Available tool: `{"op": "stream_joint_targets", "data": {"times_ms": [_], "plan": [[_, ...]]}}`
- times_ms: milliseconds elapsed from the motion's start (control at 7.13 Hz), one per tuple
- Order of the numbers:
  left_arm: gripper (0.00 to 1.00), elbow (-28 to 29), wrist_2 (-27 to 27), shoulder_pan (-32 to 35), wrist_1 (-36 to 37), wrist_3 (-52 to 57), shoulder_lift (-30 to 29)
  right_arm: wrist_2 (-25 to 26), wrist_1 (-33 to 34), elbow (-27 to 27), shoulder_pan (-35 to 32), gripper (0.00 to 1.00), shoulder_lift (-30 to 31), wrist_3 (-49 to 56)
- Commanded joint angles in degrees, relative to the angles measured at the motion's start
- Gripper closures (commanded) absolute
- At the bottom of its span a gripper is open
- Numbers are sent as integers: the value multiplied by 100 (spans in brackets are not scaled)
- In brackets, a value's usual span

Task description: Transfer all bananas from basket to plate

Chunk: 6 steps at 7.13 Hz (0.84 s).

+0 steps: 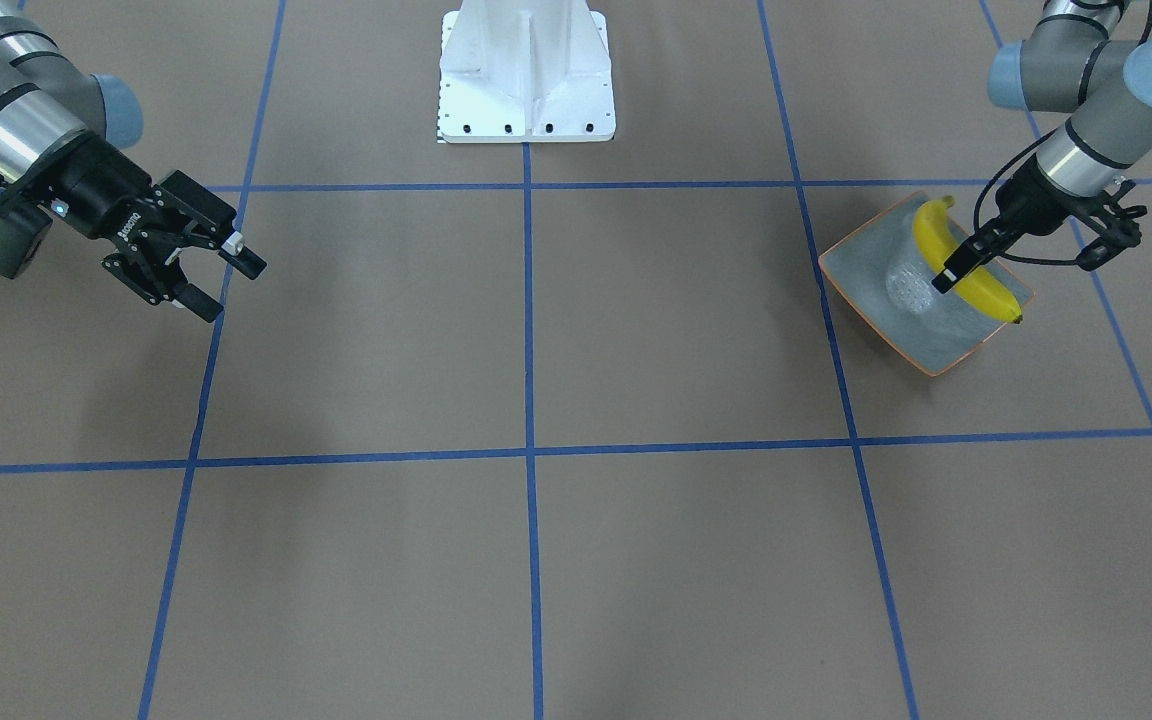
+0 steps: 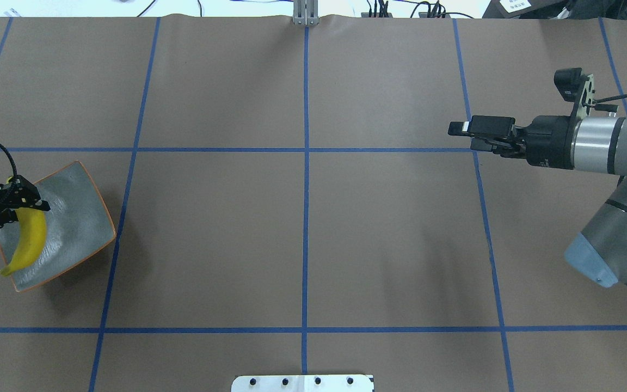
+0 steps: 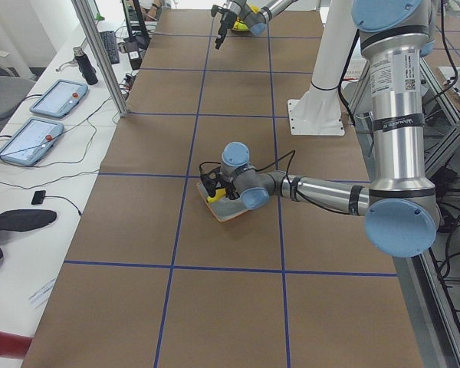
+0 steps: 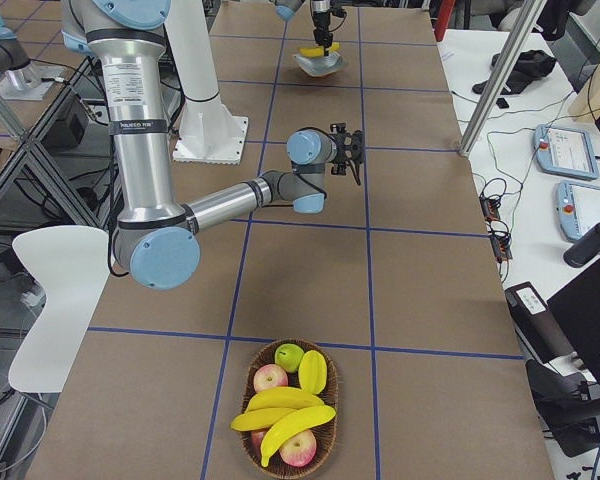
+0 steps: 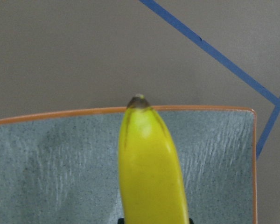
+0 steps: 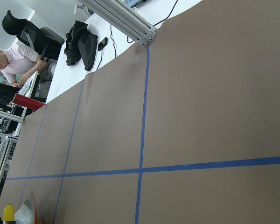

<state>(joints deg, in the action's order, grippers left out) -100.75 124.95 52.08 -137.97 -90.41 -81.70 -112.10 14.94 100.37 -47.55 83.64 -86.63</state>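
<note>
In the overhead view, you find the left gripper (image 2: pixel 33 209) at far left, clamped on one banana (image 2: pixel 29 245) over the plate (image 2: pixel 82 218). At far right, the right gripper (image 1: pixel 231 285) hangs above the table (image 2: pixel 302 245), jaws apart. Three more bananas (image 4: pixel 297 428) lie in the basket (image 4: pixel 330 445) beside apples (image 4: pixel 271 377).

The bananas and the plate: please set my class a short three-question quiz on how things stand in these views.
1. Fill in: besides bananas, the basket holds ___.
2. True or false: the right gripper is shut on a banana.
3. Choose one: the left gripper holds its banana over A) the basket, B) the plate, C) the apples.

Key: 1 apples; 2 false, it is open and empty; 3 B.
</note>
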Motion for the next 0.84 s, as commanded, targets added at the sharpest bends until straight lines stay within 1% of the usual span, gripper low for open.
{"op": "stream_joint_targets", "data": {"times_ms": [0,140,280,421,701], "plan": [[100,20,3,4,155,-3,40,13,0,0,0,0,3,-3],[96,20,12,4,234,-3,31,13,0,8,0,0,12,-3],[76,20,12,4,235,-3,40,13,0,17,-9,0,12,-38],[53,29,3,4,244,-3,49,13,0,35,-9,0,3,-56],[33,90,3,-5,235,6,119,13,-17,53,-35,0,-14,-73]]}}
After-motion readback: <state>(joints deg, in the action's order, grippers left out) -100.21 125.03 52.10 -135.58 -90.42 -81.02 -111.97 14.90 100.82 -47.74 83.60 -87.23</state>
